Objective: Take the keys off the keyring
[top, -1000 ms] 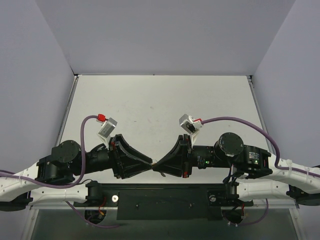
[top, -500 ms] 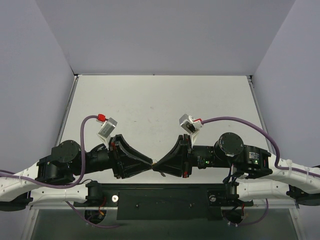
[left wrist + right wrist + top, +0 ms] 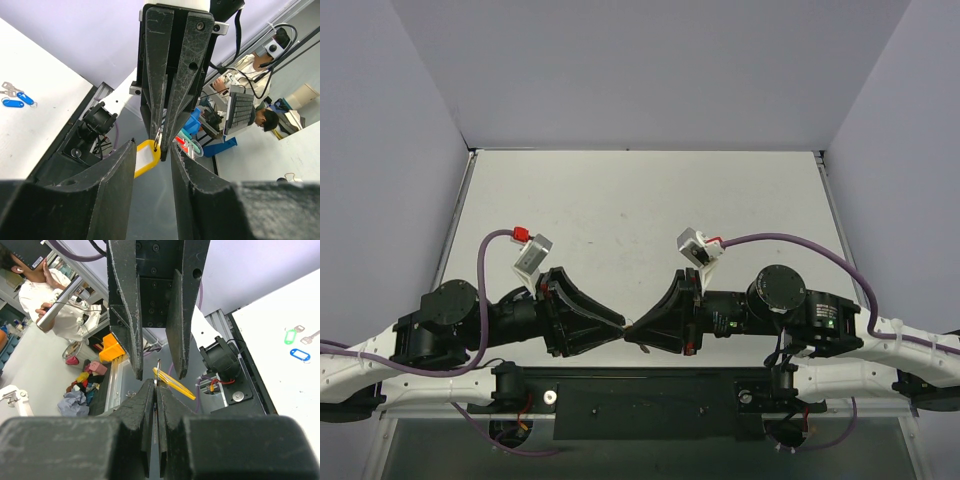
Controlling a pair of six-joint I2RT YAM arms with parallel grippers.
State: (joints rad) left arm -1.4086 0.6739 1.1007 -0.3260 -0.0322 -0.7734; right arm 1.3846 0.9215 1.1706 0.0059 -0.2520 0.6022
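Since the keyring (image 3: 157,141) likely needs two grips to come apart, your right arm's fingers (image 3: 144,407) pinch it in the air, pressed together. Its yellow tag (image 3: 145,160) sits between your left arm's fingers (image 3: 120,170), which are spread. Both arms reach inward, tip to tip, above the near edge of the surface (image 3: 640,200).

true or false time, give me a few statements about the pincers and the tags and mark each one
1. The right pincer is shut on the keyring. True.
2. The yellow tag lies flat on the table. False: it hangs in the air between the fingers of the left pincer.
3. The left pincer stands open. True.
4. The green tag is clamped in the left pincer. False: it lies on the table, near a blue tag.
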